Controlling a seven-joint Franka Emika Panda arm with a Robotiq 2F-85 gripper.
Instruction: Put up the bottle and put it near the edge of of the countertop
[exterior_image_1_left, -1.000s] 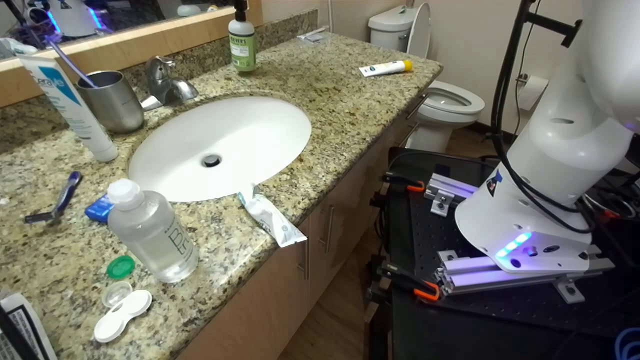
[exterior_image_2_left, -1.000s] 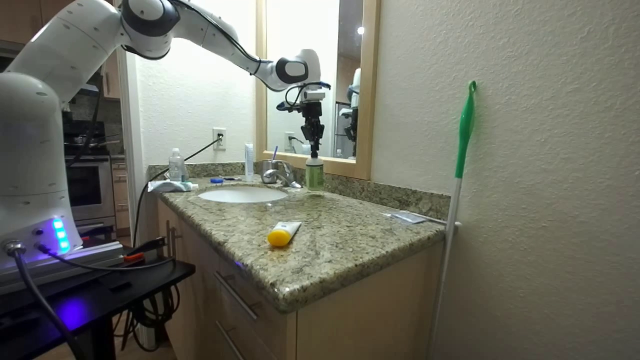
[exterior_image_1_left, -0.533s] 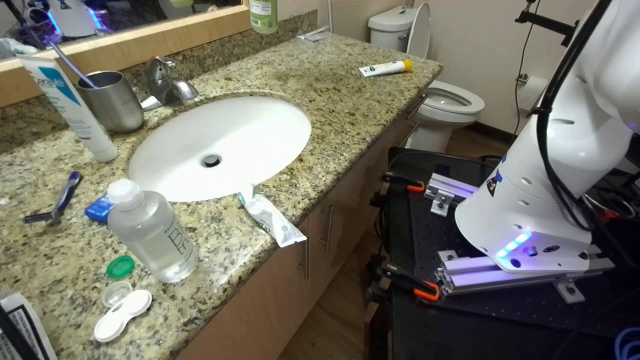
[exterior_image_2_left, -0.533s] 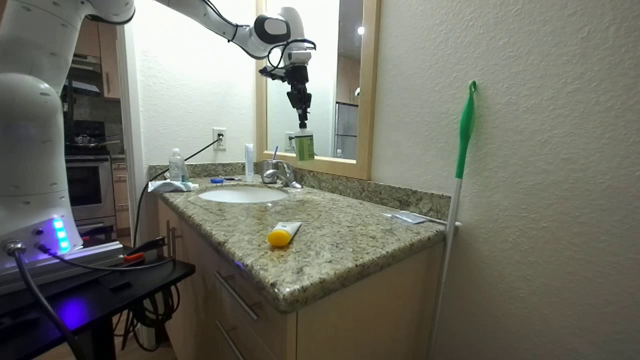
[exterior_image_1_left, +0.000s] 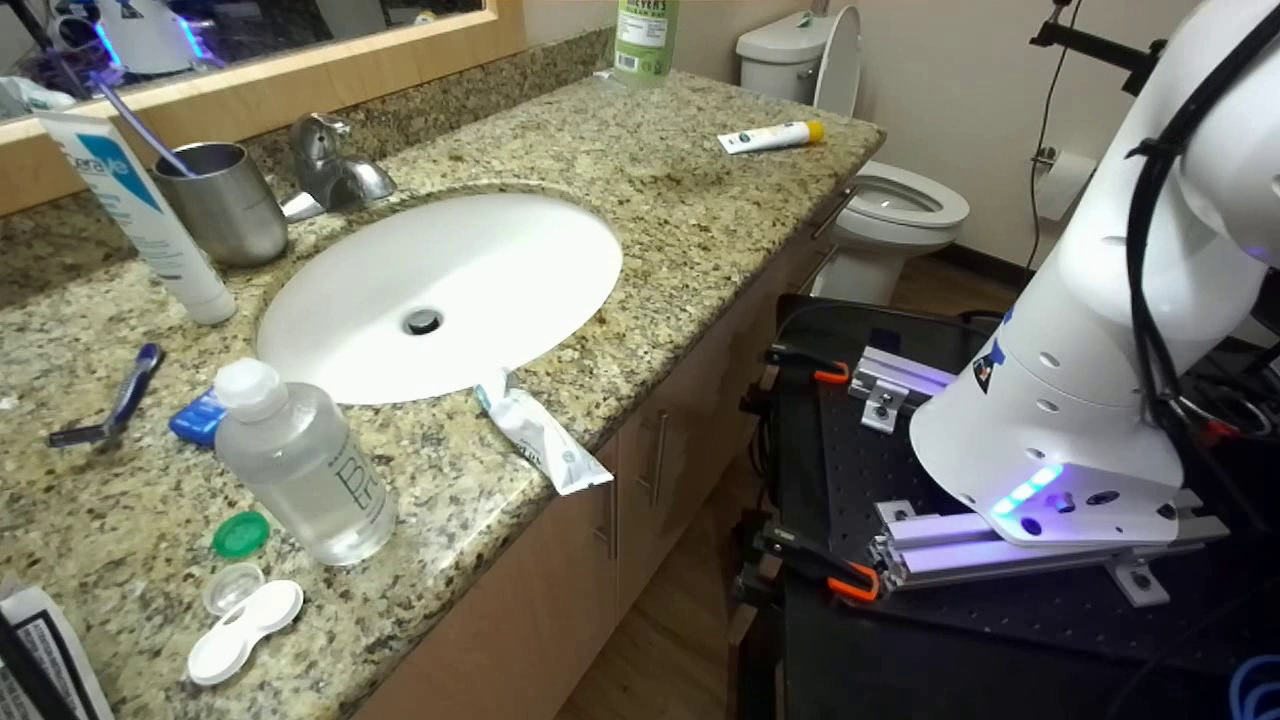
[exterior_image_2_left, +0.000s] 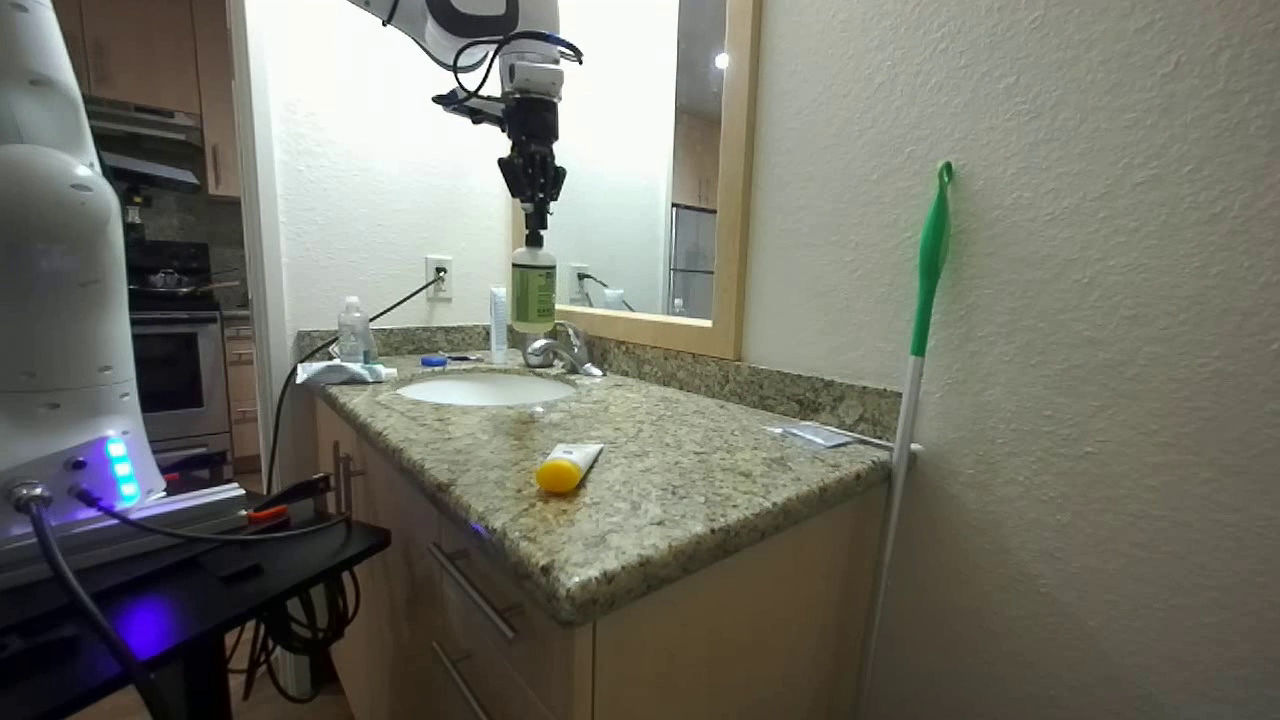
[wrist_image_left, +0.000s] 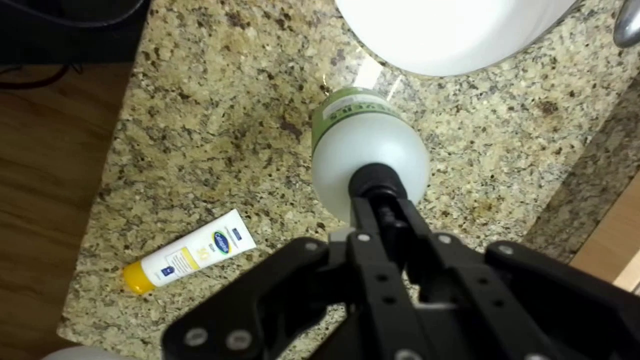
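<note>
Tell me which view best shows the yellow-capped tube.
The wrist view: the tube lies whole and unobstructed on the countertop, its printed side facing the camera. In an exterior view the whole tube appears, but small; in an exterior view the yellow cap points toward the camera, foreshortening the tube.

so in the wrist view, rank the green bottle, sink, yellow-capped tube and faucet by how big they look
1. Green bottle and sink: too close to rank; the bottle is held nearer the camera, and the frame crops the sink.
2. Yellow-capped tube.
3. Faucet: only a tip shows.
</note>
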